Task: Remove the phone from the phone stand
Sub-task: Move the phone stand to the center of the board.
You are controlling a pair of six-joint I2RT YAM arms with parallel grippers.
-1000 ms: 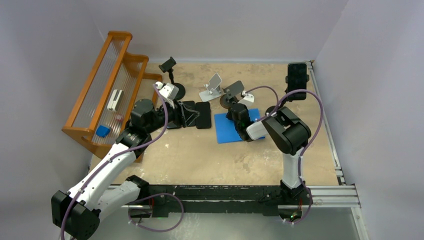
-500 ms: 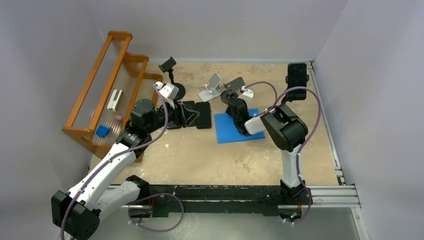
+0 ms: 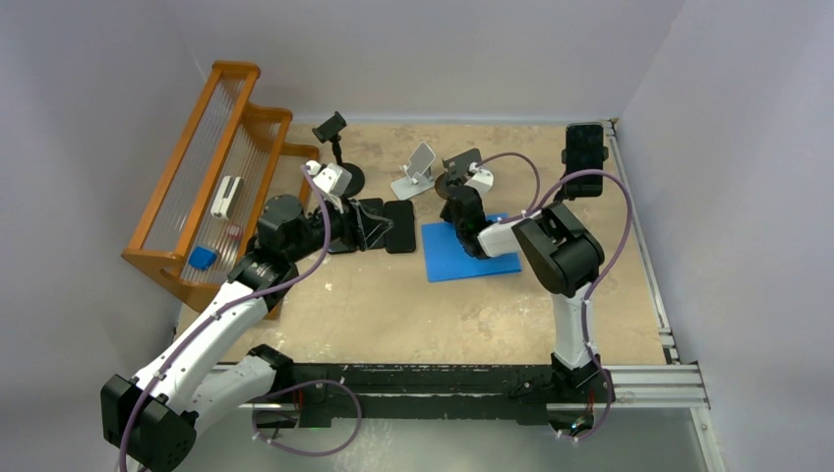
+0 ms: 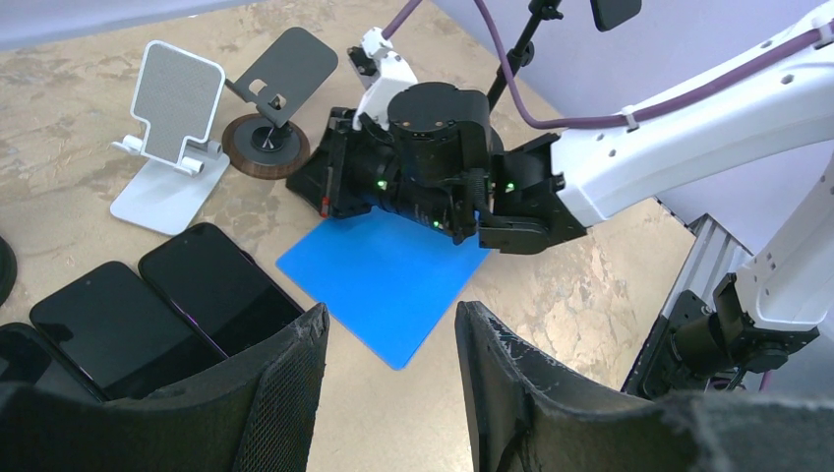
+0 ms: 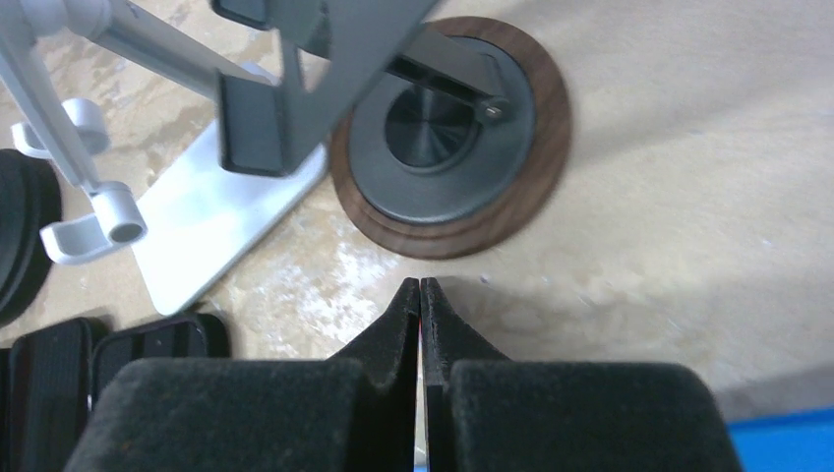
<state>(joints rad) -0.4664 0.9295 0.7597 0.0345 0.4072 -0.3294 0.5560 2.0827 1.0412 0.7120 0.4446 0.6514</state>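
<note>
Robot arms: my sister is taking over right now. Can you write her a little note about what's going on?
Left gripper: open, empty, beside three phones lying flat on the table.
Right gripper: shut, empty, low by the round wooden-based stand, which holds no phone.
White stand: also empty.
Done: those three phones are down.
Left: a dark phone looks still mounted upright at the far right corner; probably lift that one off next.

Glossy phone (image 4: 218,287), wood-ringed stand base (image 5: 447,133)
</note>
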